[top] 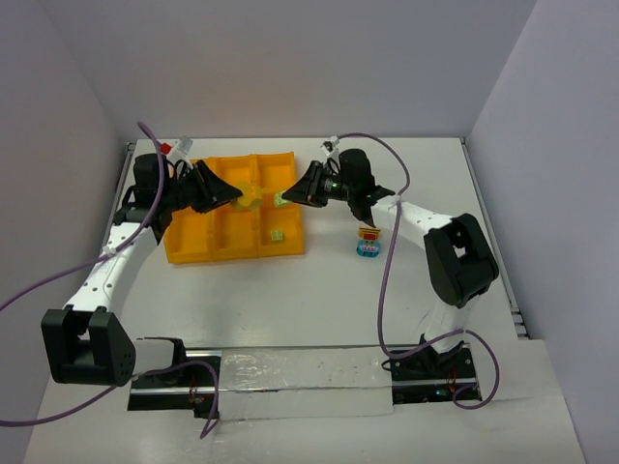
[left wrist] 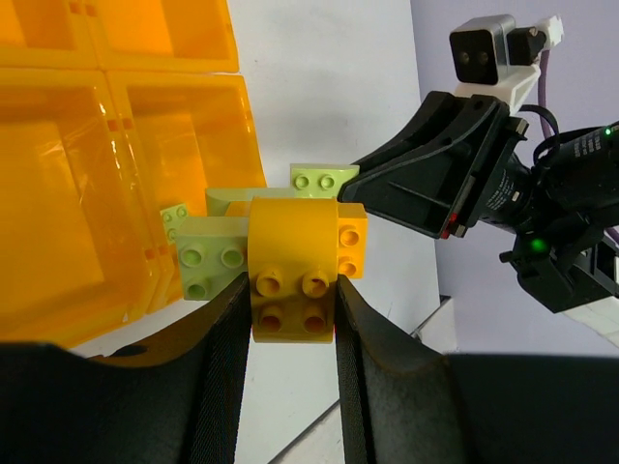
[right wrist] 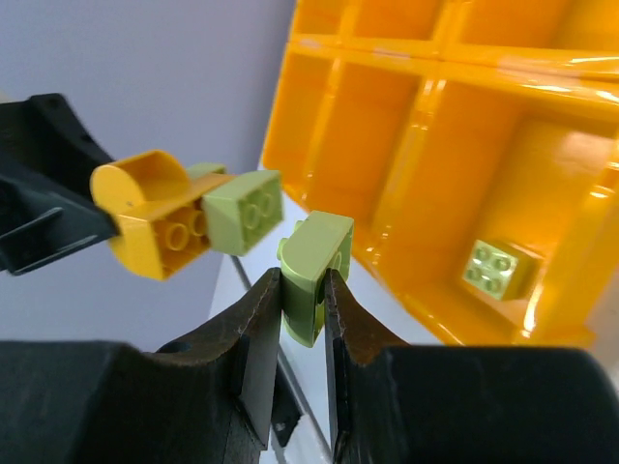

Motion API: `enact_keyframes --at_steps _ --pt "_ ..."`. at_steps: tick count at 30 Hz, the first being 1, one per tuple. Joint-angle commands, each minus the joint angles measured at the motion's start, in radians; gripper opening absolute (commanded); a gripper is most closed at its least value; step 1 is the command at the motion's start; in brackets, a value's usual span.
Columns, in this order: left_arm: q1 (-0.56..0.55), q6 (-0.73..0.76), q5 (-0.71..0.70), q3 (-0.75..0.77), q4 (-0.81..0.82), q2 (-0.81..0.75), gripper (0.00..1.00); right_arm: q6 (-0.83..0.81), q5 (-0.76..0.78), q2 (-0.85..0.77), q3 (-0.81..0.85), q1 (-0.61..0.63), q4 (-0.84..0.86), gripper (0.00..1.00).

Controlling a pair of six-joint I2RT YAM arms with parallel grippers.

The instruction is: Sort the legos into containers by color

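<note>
Legos [top: 253, 196] hung above the tray [top: 232, 257]. The left pincer [left wrist: 290, 290] pinched a yellow brick [left wrist: 295, 237] with a lime green brick [left wrist: 208, 256] stuck to its side. The right pincer [right wrist: 302, 290] pinched a curved lime piece [right wrist: 314, 253] just beside them. Another lime block [right wrist: 498, 269] lay in the near right compartment. A red and light blue stack [top: 368, 242] stood on the worktop [top: 319, 300].

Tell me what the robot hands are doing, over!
Left gripper shut on yellow brick, green brick stuck on. Right gripper shut on curved green piece. Both raised by tray, loose green brick inside. Nothing blocking.
</note>
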Motion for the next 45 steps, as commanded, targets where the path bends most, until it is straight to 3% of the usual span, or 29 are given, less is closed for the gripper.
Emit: enact_keyframes --at_steps 1,11,12,15,17,19,24,29,32,37,40,45 --pt "0.006 0.036 -0.056 0.062 -0.022 -0.021 0.0 -0.111 0.096 -0.06 0.065 -0.008 -0.122 0.0" --pt "0.011 0.021 -0.059 0.086 -0.027 -0.024 0.0 -0.22 0.2 0.066 0.215 0.045 -0.302 0.0" --pt "0.011 0.014 -0.05 0.086 -0.023 -0.023 0.0 -0.228 0.2 0.081 0.238 0.051 -0.319 0.07" --pt "0.014 0.0 -0.034 0.077 -0.004 -0.022 0.0 -0.259 0.196 0.115 0.282 0.068 -0.351 0.51" --pt "0.014 -0.009 -0.025 0.074 0.001 -0.019 0.0 -0.27 0.194 0.114 0.291 0.07 -0.36 0.58" --pt "0.016 -0.023 -0.013 0.077 0.009 -0.014 0.0 -0.294 0.205 0.099 0.306 0.074 -0.38 0.72" --pt "0.028 -0.049 0.044 0.11 0.012 0.015 0.0 -0.395 0.221 0.032 0.298 0.074 -0.413 0.72" --pt "0.053 -0.069 0.244 0.167 0.01 0.095 0.0 -0.619 0.171 -0.068 0.247 0.074 -0.426 0.71" --pt "0.061 -0.087 0.325 0.207 0.002 0.153 0.0 -0.765 0.145 -0.131 0.201 0.075 -0.42 0.77" --pt "0.061 -0.174 0.46 0.218 0.061 0.198 0.0 -0.962 0.133 -0.223 0.079 0.077 -0.313 0.82" --pt "0.061 -0.222 0.502 0.219 0.109 0.205 0.0 -1.077 0.039 -0.268 -0.013 0.077 -0.209 0.82" --pt "0.063 -0.291 0.541 0.22 0.184 0.203 0.0 -1.189 -0.04 -0.254 -0.008 0.083 -0.206 0.82"
